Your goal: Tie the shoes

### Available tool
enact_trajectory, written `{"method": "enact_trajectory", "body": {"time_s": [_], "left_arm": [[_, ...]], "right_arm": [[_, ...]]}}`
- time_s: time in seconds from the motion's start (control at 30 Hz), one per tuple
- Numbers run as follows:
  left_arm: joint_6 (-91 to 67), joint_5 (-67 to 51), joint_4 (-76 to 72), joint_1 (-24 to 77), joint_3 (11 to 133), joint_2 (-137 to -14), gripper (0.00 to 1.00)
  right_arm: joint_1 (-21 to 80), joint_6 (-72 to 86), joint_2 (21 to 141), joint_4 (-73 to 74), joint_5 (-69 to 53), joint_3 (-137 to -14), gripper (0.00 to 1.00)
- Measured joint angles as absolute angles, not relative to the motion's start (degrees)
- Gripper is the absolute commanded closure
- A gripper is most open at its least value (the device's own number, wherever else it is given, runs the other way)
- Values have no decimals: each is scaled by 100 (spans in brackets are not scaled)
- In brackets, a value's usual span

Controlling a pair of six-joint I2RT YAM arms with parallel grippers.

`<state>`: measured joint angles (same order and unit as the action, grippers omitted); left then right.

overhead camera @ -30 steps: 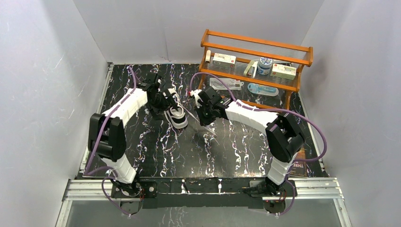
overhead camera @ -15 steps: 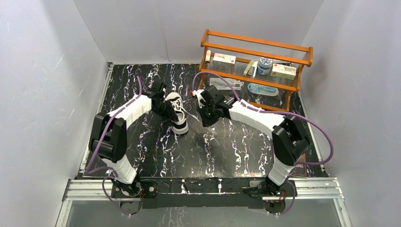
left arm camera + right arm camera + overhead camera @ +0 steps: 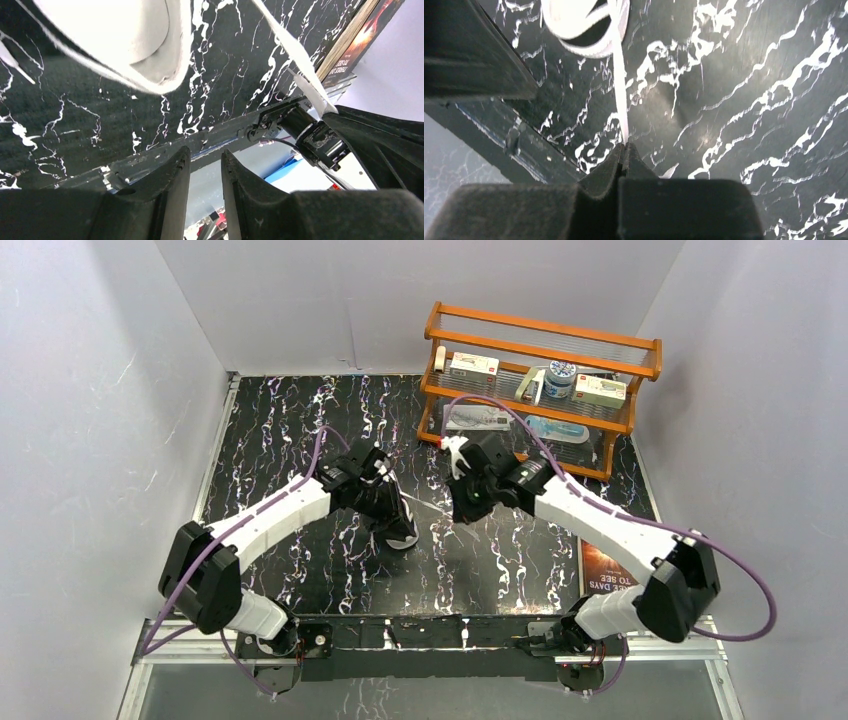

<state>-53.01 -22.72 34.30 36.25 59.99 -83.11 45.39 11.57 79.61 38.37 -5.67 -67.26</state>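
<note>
The black sneaker with a white sole (image 3: 402, 528) lies on the dark marbled table, its white toe end (image 3: 125, 45) filling the top of the left wrist view. My left gripper (image 3: 383, 502) hovers above the shoe's near end. Its jaws (image 3: 205, 152) stand a narrow gap apart, open, with nothing between them and the shoe beyond the tips. A white lace (image 3: 432, 504) runs taut from the shoe to my right gripper (image 3: 463, 502). That gripper (image 3: 624, 146) is shut on the lace (image 3: 620, 90), which leads up to a loop (image 3: 589, 30).
An orange wooden shelf (image 3: 540, 370) with boxes and a jar stands at the back right. A printed book (image 3: 605, 565) lies near the right front edge, also seen as the book (image 3: 350, 45) in the left wrist view. Grey walls close in both sides.
Both arms and the shoe have shifted toward the near side and right. My left jaws have narrowed from wide to a small gap. The right gripper stayed shut on the lace and pulled it rightward.
</note>
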Motion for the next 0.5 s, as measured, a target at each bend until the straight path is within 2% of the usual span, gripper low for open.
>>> {"method": "enact_trajectory", "body": {"time_s": [0.1,0.27,0.33,0.4,0.5], "left_arm": [[-5398,-2342,3415,3671,5819,-8125,72],[-5360,-2163,3767,3671,5756,-8003,33],[-5343,-1962,3970,3671,5876,-7950,22],[-5384,-1728,4130,3656,6077,-7913,18],[-5540,-1435,4150,3524,6302,-7909,19]], "right_arm": [[4539,1330,7505,3957,-620,-6326,100],[4539,1525,6997,4062,-775,-5948,100],[4539,1538,6978,4051,-801,-5946,100],[4539,1538,7043,4056,-816,-5966,100],[4539,1531,7236,4058,-823,-6110,100]]}}
